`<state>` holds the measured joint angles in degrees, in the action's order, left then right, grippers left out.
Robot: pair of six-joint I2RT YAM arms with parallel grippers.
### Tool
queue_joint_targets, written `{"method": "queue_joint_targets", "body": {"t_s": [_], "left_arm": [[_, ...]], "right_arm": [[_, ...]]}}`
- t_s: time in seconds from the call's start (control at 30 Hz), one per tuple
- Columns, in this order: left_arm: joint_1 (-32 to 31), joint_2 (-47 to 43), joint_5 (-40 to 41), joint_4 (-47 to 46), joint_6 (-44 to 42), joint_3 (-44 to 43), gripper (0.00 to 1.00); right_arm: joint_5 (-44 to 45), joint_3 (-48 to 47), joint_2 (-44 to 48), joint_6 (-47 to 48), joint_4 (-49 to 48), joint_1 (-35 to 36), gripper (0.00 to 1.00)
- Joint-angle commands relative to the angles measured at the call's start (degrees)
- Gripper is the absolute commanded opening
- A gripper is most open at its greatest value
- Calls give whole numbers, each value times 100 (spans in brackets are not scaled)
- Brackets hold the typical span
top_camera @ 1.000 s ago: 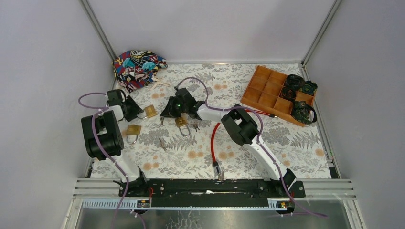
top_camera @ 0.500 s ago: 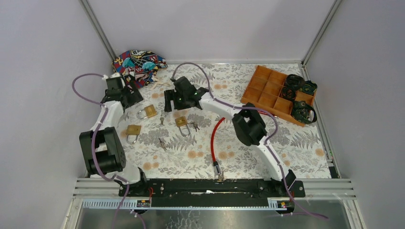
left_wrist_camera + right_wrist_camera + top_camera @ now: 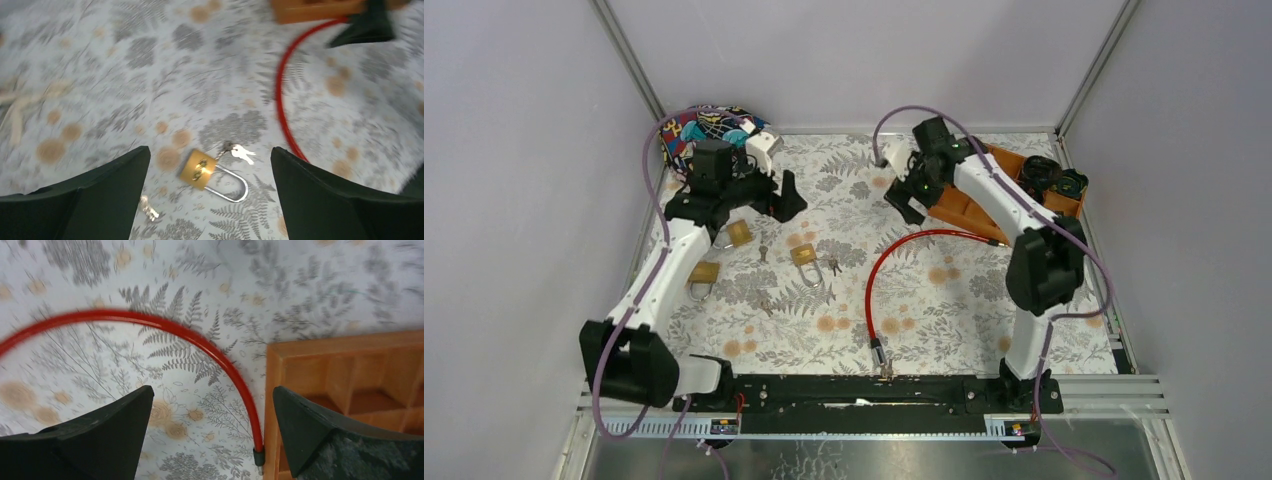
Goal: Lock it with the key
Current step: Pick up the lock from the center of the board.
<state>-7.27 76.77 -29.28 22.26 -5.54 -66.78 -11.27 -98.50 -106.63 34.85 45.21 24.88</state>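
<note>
Brass padlock [image 3: 803, 255] with a silver shackle lies flat on the fern-patterned table covering [image 3: 944, 320], left of the table's centre. A small bunch of keys [image 3: 832, 266] lies against the right side of its body. Whether a key is seated in the keyhole cannot be determined, and the shackle state is also unclear. Two further padlocks lie to the left: one [image 3: 738, 232] toward the far side and one [image 3: 703, 272] nearer the arm bases, with loose keys [image 3: 762, 253] on the covering between them and the central padlock. The left gripper [image 3: 210, 152] hangs above the far-left part of the table, near a patterned cloth [image 3: 709, 130]. Its jaws are spread wide and hold nothing, and its wrist view frames the central padlock and keys between the two fingers [image 3: 100, 200]. The right gripper [image 3: 212, 390] hangs above the left edge of a wooden compartment tray [image 3: 972, 190], well apart from the padlock, its jaws likewise spread and empty. A red cable [image 3: 894, 262] arcs across the covering from the tray toward the near edge. In the right wrist view its black-tipped end lies just beside the tray wall. Dark objects [image 3: 1049, 180] occupy the tray's right-hand compartments.
</note>
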Motion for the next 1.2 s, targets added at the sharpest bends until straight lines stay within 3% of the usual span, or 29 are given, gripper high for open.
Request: {"method": "queue_joint_targets", "body": {"t_s": [0.0, 0.17, 0.33, 0.43, 0.57, 0.63, 0.8, 0.93, 1.03, 1.17], "left_arm": [[-185, -521, -2097, 97, -906, 179, 99], [-472, -847, -2287, -63, -1115, 797, 98], [-503, -1082, -2190, -961, -477, 1557, 98], [-513, -1191, -2109, -1338, -362, 1851, 98], [-526, -1192, -1700, -1889, 133, 2219, 98], [-618, -1202, -1537, -2126, 274, 2437, 93], [-1281, -1233, -731, -2835, 1397, 3105, 81], [-1861, -1045, 105, -3450, 1743, 3467, 75], [-1927, -660, 348, -3974, 2019, 3657, 78], [-2260, -317, 450, -4167, 1463, 3758, 88]], "right_arm": [[-465, -74, -834, 1751, 777, 45, 95], [-518, -404, -1590, 2176, 830, -36, 95], [-403, -94, -1842, 2158, 452, -37, 91], [-298, 515, -1653, 2056, -112, -19, 79], [-105, 1597, -1095, 2017, -1190, 137, 36], [-130, 2030, -835, 2126, -1550, 216, 25], [-96, 2641, -350, 2207, -1938, 341, 12], [-238, 3163, 329, 2231, -2396, 424, 3], [-393, 3657, 962, 2251, -2901, 478, 0], [-567, 4200, 1692, 2285, -3337, 533, 0]]}}
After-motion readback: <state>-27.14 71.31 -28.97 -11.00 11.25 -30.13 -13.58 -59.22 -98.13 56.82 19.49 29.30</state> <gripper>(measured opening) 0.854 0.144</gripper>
